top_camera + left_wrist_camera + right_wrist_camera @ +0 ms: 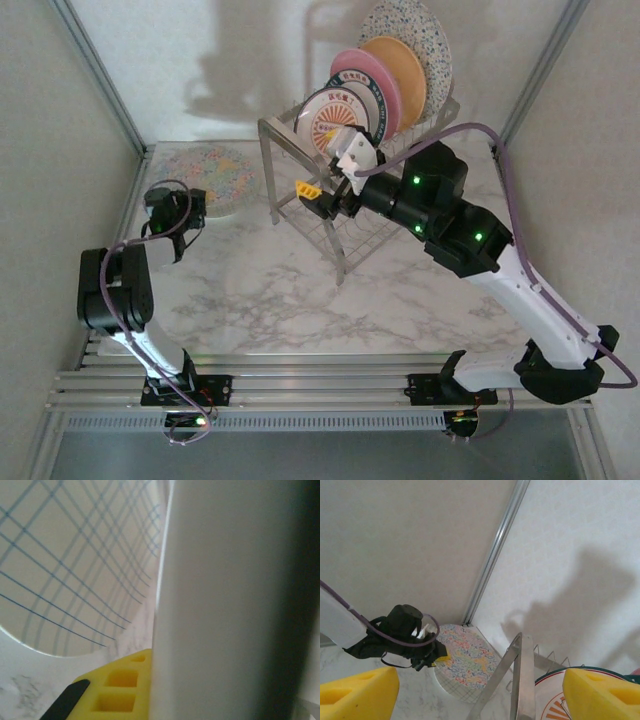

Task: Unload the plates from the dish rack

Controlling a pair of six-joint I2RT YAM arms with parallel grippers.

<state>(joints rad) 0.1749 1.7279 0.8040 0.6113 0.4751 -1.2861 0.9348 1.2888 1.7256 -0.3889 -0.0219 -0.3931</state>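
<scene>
Centrally, a silver wire dish rack [268,165] with a tubular frame holds five round plates upright: one large speckled plate [425,35], one orange plate [400,75], one pink plate [372,80] and two dark-rimmed sunburst plates [328,125]. Left of the rack, a sixth, flat speckled plate [212,172] is held above a blue-grid plate on the marble-patterned table [300,300]. The right gripper [330,175] gapes wide and empty at the rack's front. The left gripper [178,205] is closed on the sixth plate.

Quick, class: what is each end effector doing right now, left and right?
Left end effector: closed on the rim of the speckled plate.
Right end effector: open, holding nothing, by the dish rack.
</scene>
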